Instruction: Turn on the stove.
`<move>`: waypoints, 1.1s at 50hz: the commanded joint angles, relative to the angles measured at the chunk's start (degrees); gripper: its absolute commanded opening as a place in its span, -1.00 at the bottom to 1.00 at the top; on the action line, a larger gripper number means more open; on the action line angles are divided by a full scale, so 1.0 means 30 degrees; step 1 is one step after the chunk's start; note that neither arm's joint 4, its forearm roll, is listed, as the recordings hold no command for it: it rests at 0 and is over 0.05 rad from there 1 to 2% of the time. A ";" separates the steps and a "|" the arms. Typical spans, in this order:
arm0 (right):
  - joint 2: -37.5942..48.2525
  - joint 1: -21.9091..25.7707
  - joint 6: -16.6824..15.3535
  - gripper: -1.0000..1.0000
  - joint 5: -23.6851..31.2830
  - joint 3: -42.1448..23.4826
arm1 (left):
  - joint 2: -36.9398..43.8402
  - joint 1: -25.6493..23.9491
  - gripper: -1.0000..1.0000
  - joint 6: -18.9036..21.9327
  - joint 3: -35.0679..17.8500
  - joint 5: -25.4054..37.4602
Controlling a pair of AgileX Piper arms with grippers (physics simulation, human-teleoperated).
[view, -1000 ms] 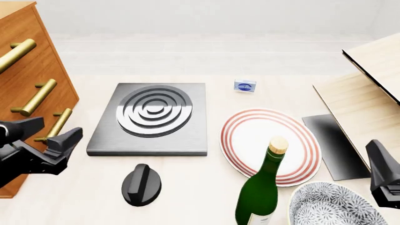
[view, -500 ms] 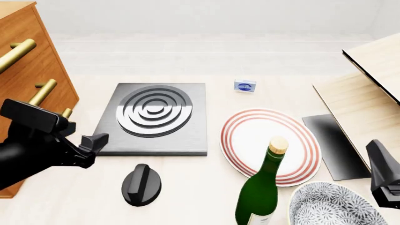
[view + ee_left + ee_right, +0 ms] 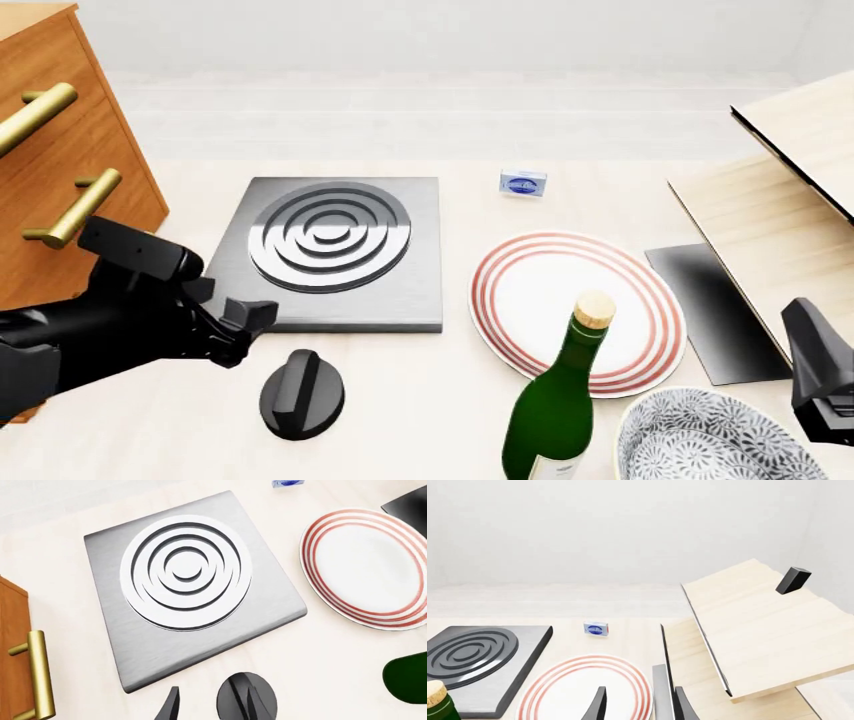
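So the left hand [image 3: 230, 322] is out over the bench [image 3: 400, 410], hovering just left of and a bit beyond the black knob [image 3: 302, 395], fingers parted and empty. In the left wrist view the two fingertips [image 3: 170, 707] straddle nothing yet, with the knob [image 3: 247, 697] sitting off to one side of the gap and not between them, so I'd say this is the approach step, lining up on the knob before any grab. The knob sits on the bench just nearer than the near edge of the stove [image 3: 327, 255], which is the brushed grey slab with the shiny ring burner [image 3: 330, 235], left of center and right next to the wooden drawer cabinet [image 3: 60, 180] with brass handles. Next move, I reckon: slide the hand a touch right and nearer so the raised ridge falls between the fingers, drop down, close on the ridge, then twist. Lining the fingers up with the ridge direction looks like the fiddly bit. Going outward: the red-ringed plate [image 3: 574, 310] is right of the stove, the green corked bottle [image 3: 561, 400] stands near it, well apart from the knob, so not much in the way. The right hand [image 3: 635, 702] is parked at the near right, fingers apart and holding nothing, looking out toward the plate and a wooden board [image 3: 760, 630].
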 commanded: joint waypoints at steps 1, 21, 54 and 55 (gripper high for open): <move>0.0181 -0.0002 0.0013 1.00 -0.0227 0.0055 | 0.0590 -0.0943 1.00 -0.0814 -0.0168 -0.0063; -0.0128 0.0003 -0.0005 1.00 0.0183 -0.0053 | 0.3409 -0.1538 1.00 -0.1384 0.0622 -0.2899; -0.0190 0.0003 0.0001 1.00 0.0440 -0.0244 | 0.6236 -0.1994 1.00 -0.2606 0.1671 -0.5668; -0.0189 0.0002 0.0002 1.00 0.0441 -0.0247 | 0.6353 -0.1966 1.00 -0.2641 0.1703 -0.5770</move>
